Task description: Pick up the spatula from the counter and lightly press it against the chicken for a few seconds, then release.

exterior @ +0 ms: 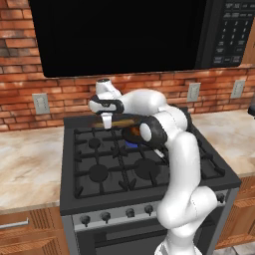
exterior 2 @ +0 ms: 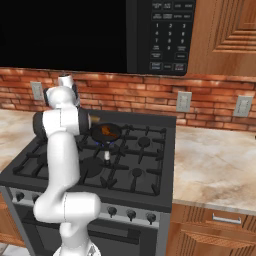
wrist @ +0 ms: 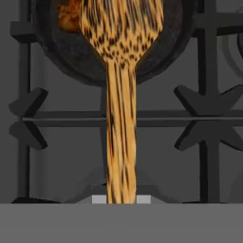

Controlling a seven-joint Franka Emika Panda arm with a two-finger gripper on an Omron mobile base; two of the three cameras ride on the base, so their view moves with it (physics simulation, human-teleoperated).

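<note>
My gripper (exterior: 106, 121) is shut on the handle of a speckled wooden spatula (wrist: 121, 142), held level above the stove's back burners. In the hand view the handle runs straight up from my gripper (wrist: 121, 199) and its wide blade lies over a dark pan (wrist: 71, 59). The browned chicken (wrist: 69, 14) sits in the pan just left of the blade; whether they touch I cannot tell. In the left base view the spatula (exterior: 122, 121) reaches right toward the pan (exterior: 132, 132), half hidden by my elbow. The right base view shows the pan (exterior 2: 113, 136) with the chicken (exterior 2: 106, 131).
Black grates cover the stove (exterior: 99, 174), with knobs (exterior: 105, 216) along its front. A microwave (exterior: 124, 35) hangs low over the burners. Marble counters (exterior: 27, 164) (exterior 2: 215, 165) flank the stove, against a brick wall with outlets (exterior: 41, 103).
</note>
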